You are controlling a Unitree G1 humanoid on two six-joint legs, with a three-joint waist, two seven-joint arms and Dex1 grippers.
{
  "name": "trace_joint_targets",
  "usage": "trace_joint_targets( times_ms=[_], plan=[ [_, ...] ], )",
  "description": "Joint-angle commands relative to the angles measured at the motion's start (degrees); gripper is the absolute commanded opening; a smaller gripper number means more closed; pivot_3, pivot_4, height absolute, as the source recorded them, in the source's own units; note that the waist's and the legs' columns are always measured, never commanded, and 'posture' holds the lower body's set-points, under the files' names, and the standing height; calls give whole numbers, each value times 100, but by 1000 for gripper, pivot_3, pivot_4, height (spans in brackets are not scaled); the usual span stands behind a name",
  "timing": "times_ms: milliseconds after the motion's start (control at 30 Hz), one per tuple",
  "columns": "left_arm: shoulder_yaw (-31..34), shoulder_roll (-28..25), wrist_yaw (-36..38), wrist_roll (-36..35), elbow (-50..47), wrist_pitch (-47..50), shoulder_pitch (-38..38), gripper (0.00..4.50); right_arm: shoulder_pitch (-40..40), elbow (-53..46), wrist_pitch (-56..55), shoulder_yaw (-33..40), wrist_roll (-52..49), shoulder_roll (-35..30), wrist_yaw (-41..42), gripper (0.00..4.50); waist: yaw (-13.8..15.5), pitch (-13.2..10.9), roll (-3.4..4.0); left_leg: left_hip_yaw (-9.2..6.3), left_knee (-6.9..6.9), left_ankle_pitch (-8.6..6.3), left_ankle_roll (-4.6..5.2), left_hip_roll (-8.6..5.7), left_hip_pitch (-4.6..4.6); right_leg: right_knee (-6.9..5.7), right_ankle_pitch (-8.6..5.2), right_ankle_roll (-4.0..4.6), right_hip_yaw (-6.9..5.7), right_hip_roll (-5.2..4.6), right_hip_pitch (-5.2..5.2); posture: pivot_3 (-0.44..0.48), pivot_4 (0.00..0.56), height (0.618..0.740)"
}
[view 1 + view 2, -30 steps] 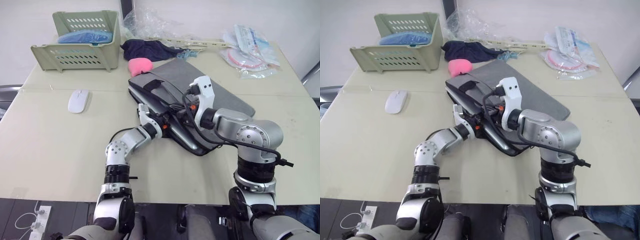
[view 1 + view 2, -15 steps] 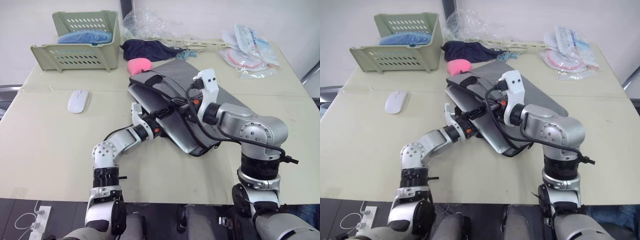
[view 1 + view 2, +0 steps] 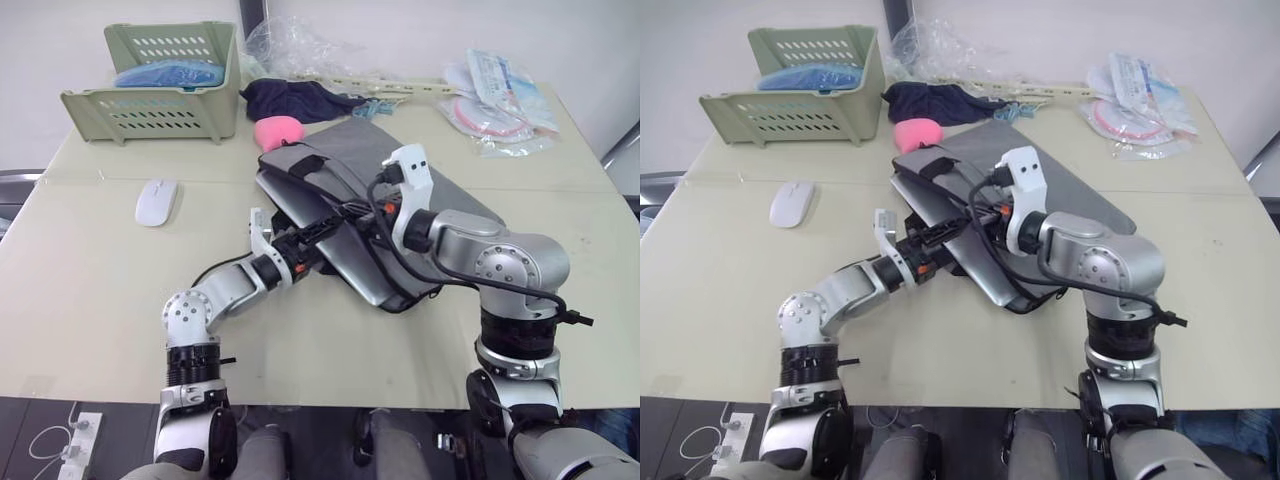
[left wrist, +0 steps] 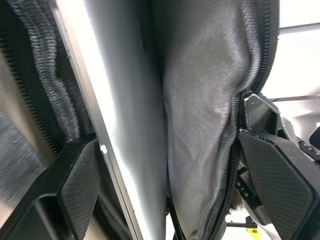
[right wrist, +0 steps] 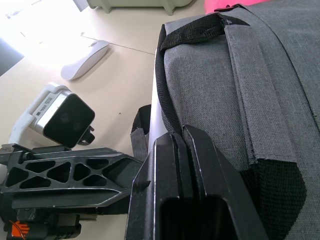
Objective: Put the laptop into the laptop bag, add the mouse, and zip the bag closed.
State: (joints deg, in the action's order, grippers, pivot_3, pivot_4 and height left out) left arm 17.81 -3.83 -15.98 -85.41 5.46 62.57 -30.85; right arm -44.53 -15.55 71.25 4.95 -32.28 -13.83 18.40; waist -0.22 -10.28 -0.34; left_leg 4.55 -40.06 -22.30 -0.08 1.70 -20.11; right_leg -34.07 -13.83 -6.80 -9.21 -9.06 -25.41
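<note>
I am viewing a beige table [image 3: 90, 280] on which the grey laptop bag [image 3: 420, 180] is lying at an angle, its open mouth facing my left arm. The silver laptop [image 3: 345, 262] is sitting partly inside that mouth, its near edge and corner projecting from between the two fabric walls. My left gripper [image 3: 305, 237] is reaching into the opening with its fingers spread; in the left wrist view the laptop [image 4: 127, 115] and the bag's upper wall [image 4: 210, 100] are standing between its two textured pads [image 4: 77, 187], neither visibly pressed. My right gripper [image 5: 187, 165] is pinching the upper edge of the bag near the black carry handle [image 5: 192, 37], its fingers closed together on the grey fabric and lifting that flap off the laptop. The white mouse [image 3: 157, 201] is resting on the table well apart from the bag, on my left side, near the pale green basket [image 3: 165, 100]. A pink rounded toy [image 3: 280, 132] is lying just beyond the bag's far corner, beside a dark cloth [image 3: 295, 98]. Clear plastic packets [image 3: 500, 100] are lying at the far right of the table
</note>
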Motion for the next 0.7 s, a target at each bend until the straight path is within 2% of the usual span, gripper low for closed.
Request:
trace_joint_targets(
  times_ms=[33,133,200,267,467,500,700],
  plan=[
    [46,-76,50,-271,-324,-60,42,4435,-19,-123,-105,69,-68,-95,51,0,-1,0,0,1,0,0,0,0,0,0,0,0,1,0,0,0,150,740],
    [46,-108,36,-296,-345,-86,112,4435,-14,-131,-98,68,-75,-98,50,0,-3,0,0,0,0,0,0,0,0,0,0,0,1,0,0,0,150,740],
    [47,-124,13,-314,-359,-117,153,3908,-12,-127,-104,65,-81,-103,52,0,-1,0,0,0,0,0,0,0,0,0,0,0,1,0,0,0,150,740],
    [47,-143,11,-319,-371,-148,201,3178,-10,-131,-110,58,-92,-104,51,0,3,0,0,0,0,0,0,0,0,0,0,0,1,0,0,0,150,740],
    [-24,-44,23,-245,-324,-261,189,408,2,-183,-80,39,-143,-87,49,0,3,0,0,1,0,0,0,0,0,0,0,0,1,0,0,0,150,740],
    [-30,-35,27,-242,-315,-271,181,102,1,-181,-79,36,-145,-84,50,0,4,0,0,1,0,0,0,0,0,0,0,0,0,0,0,0,150,740],
    [-105,103,89,-190,-184,-365,29,57,27,-290,16,57,-252,-39,59,0,7,0,0,1,0,0,0,0,0,0,0,0,0,0,0,0,150,740]
  ],
)
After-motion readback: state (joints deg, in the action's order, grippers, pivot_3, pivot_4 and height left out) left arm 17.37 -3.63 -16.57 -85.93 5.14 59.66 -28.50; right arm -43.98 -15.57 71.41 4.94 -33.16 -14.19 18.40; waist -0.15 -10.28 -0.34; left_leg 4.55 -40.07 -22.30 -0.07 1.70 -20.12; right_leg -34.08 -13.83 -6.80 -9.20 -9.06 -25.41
